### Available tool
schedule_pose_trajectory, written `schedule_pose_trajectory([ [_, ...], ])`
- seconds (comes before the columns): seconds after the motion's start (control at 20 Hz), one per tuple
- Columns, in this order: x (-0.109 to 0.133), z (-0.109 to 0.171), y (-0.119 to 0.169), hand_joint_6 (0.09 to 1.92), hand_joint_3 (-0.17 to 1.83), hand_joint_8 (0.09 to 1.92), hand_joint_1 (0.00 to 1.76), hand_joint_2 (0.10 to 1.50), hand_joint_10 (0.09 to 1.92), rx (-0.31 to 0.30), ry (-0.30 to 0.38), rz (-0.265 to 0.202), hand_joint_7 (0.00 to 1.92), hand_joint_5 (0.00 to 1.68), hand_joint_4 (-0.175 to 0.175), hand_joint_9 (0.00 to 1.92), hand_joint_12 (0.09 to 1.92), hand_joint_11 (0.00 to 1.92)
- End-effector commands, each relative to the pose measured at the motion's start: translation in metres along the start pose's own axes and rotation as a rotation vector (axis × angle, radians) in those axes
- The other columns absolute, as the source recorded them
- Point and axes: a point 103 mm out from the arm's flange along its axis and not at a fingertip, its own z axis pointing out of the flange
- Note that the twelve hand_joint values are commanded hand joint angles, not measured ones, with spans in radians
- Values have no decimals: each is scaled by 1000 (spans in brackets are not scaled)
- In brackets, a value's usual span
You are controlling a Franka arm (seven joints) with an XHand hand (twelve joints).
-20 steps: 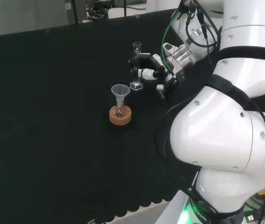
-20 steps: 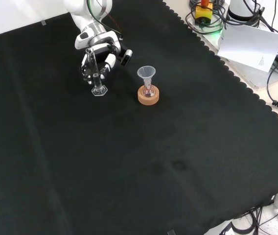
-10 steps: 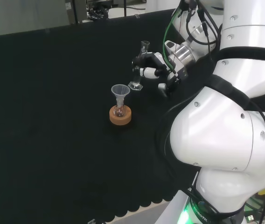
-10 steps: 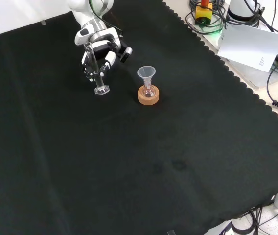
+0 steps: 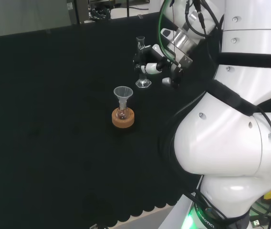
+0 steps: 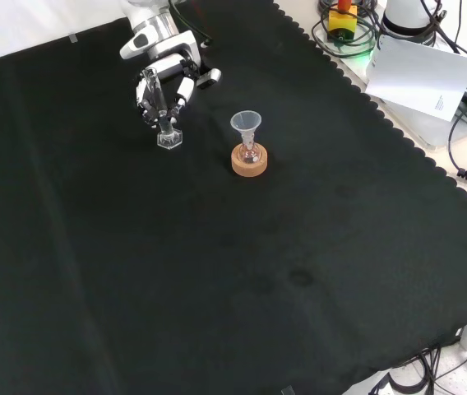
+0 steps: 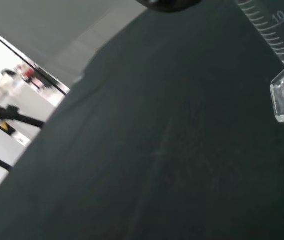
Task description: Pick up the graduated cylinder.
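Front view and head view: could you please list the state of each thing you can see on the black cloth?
Clear glass graduated cylinder: upright, gripped, its base apparently just off the cloth.
Black and white hand: fingers curled round the cylinder.
Clear funnel: upright in a small flask.
Small clear flask: seated on the cork ring.

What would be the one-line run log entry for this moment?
robot hand: shut on measuring cylinder | cylinder: upright, lift unclear | funnel: in flask on cork ring, untouched

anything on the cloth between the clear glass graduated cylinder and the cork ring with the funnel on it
Nothing: in the front view, only bare black cloth lies between the clear glass graduated cylinder and the cork ring. The head view agrees.
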Motion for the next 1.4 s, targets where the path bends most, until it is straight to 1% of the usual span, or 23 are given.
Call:
schedule_pose_trajectory([
  [0.05, 7, -25, -13, 930, -1, 938, 1293, 1085, 434, 65, -201, 31, 1029, 1018, -175, 1291, 851, 1108],
  [0.1, 10, -27, -15, 927, -1, 923, 1282, 1086, 357, 73, -215, 35, 1045, 1021, -175, 1322, 845, 1111],
  [0.2, 17, -32, -20, 898, 5, 964, 1352, 1064, 558, 95, -236, 42, 983, 1034, -175, 1267, 836, 1117],
  [0.25, 21, -35, -23, 896, 3, 983, 1371, 1061, 628, 105, -251, 46, 961, 1034, -175, 1245, 836, 1117],
  [0.35, 29, -41, -28, 896, 2, 1002, 1386, 1059, 688, 119, -276, 57, 942, 1033, -175, 1226, 837, 1118],
  [0.65, 60, -56, -51, 898, 1, 1012, 1391, 1059, 706, 150, -327, 68, 934, 1032, -175, 1219, 839, 1117],
  [0.85, 81, -61, -73, 899, 1, 1013, 1391, 1060, 708, 188, -378, 74, 933, 1030, -175, 1218, 841, 1116],
  [1.05, 97, -61, -95, 902, 1, 1016, 1391, 1061, 710, 227, -428, 98, 930, 1029, -175, 1218, 842, 1114],
  [1.25, 107, -61, -111, 903, 1, 1017, 1390, 1061, 712, 272, -478, 113, 930, 1028, -175, 1216, 843, 1113],
  [1.4, 107, -57, -119, 905, 1, 1017, 1390, 1061, 714, 319, -510, 126, 929, 1027, -175, 1215, 844, 1112],
])
